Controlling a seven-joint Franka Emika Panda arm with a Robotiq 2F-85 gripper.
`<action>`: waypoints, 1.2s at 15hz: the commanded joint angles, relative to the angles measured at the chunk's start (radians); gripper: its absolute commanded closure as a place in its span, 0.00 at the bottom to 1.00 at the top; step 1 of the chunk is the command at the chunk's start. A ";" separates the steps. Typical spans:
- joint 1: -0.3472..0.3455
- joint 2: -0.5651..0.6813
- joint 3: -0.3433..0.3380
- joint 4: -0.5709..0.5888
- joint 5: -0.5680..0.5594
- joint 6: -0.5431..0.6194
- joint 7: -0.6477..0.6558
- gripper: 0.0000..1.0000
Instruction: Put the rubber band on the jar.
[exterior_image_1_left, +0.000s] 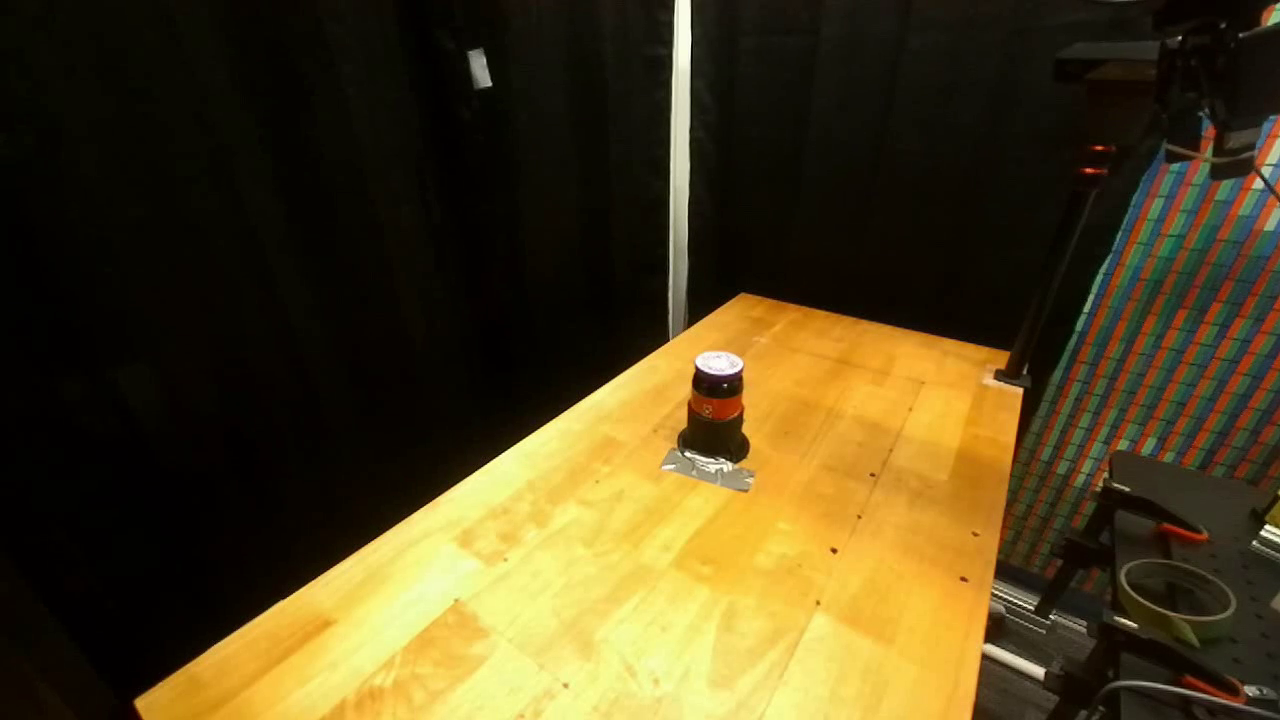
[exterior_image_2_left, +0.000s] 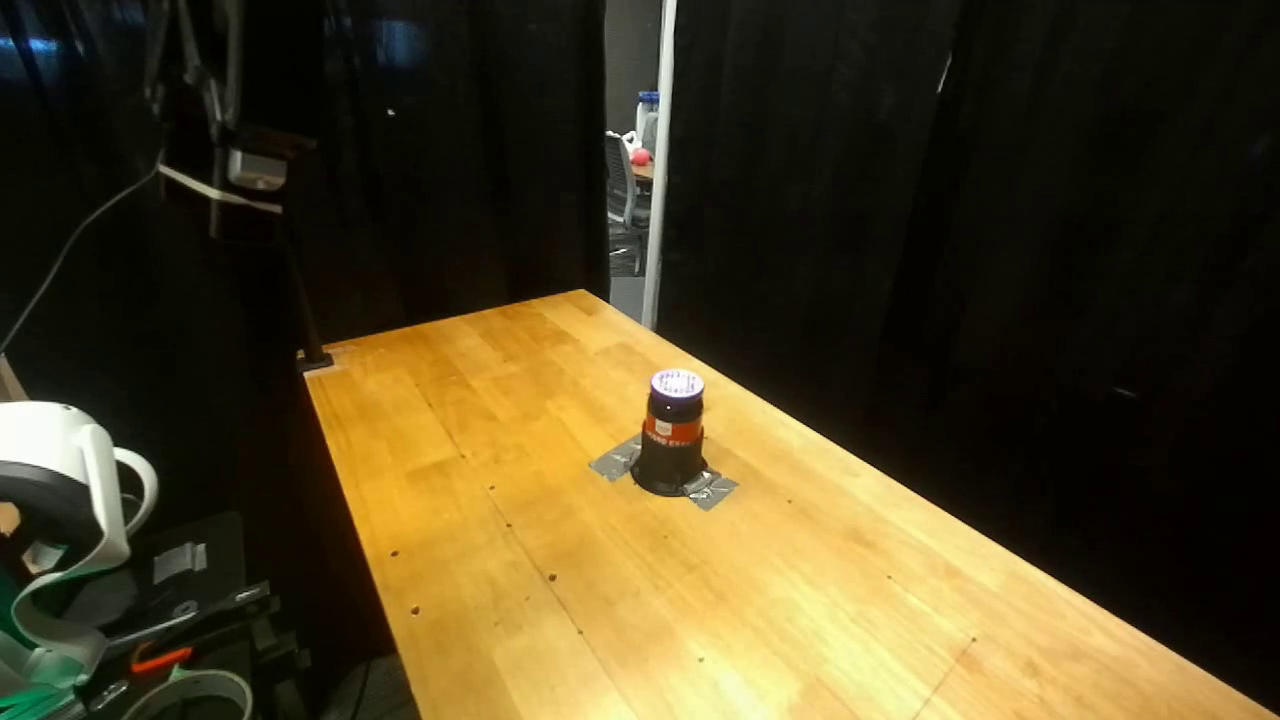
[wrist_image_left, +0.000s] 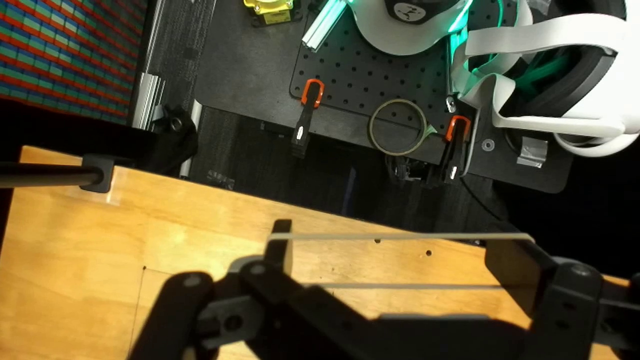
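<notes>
The jar (exterior_image_1_left: 716, 405), dark with an orange-red label and a white-purple lid, stands upright on the wooden table in both exterior views; it also shows in an exterior view (exterior_image_2_left: 673, 430). It sits in a black round holder (exterior_image_2_left: 666, 466). My gripper (wrist_image_left: 395, 260) is open in the wrist view and partly visible in both exterior views. A pale rubber band (wrist_image_left: 395, 236) is looped around the outside of both fingers and stretched taut, its two strands crossing the gap. The jar does not show in the wrist view.
Grey tape (exterior_image_1_left: 730, 477) fixes the holder to the wooden table (wrist_image_left: 75, 240). A black pole (wrist_image_left: 50, 176) is clamped at a table corner. Beyond the table edge, a black side shelf (wrist_image_left: 245, 65) carries clamps, a tape roll (wrist_image_left: 372, 127) and a white headset (wrist_image_left: 595, 90).
</notes>
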 joint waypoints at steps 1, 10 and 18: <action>0.044 0.219 -0.007 0.178 0.028 -0.014 -0.028 0.00; 0.074 0.710 0.048 0.624 0.148 0.006 0.014 0.00; 0.120 1.144 0.059 1.034 -0.020 0.104 0.272 0.00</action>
